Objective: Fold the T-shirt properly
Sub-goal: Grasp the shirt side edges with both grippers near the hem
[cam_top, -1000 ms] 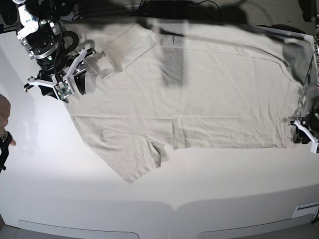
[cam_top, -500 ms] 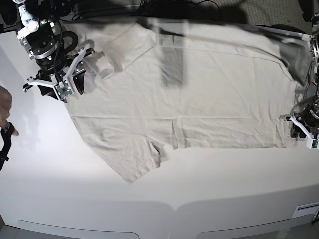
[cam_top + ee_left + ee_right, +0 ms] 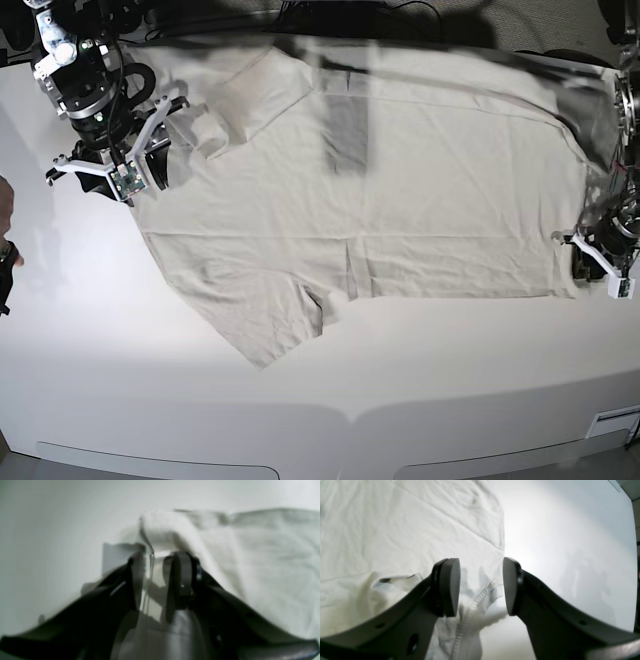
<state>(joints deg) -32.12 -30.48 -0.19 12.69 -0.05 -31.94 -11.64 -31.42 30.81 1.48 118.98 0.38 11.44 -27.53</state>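
White table (image 3: 330, 380) fills the base view, the T-shirt (image 3: 400, 200) spread across its far half, where the left gripper (image 3: 597, 258) has slid in to the hem corner; left wrist: jaws parted around that corner; right wrist: right gripper (image 3: 481, 586) wide over a seam; no writing legible.

You had the T-shirt (image 3: 380, 190) lying spread on the white table (image 3: 450, 390), wrinkled, with one sleeve pointing toward the near edge. Your right gripper (image 3: 128, 160) stood at the garment's upper corner on the view's left, black fingers spread apart over the cloth edge. Your left gripper (image 3: 597, 262) sat at the hem corner on the view's right, its jaw state unreadable. A hand (image 3: 5, 235) showed at the left border.
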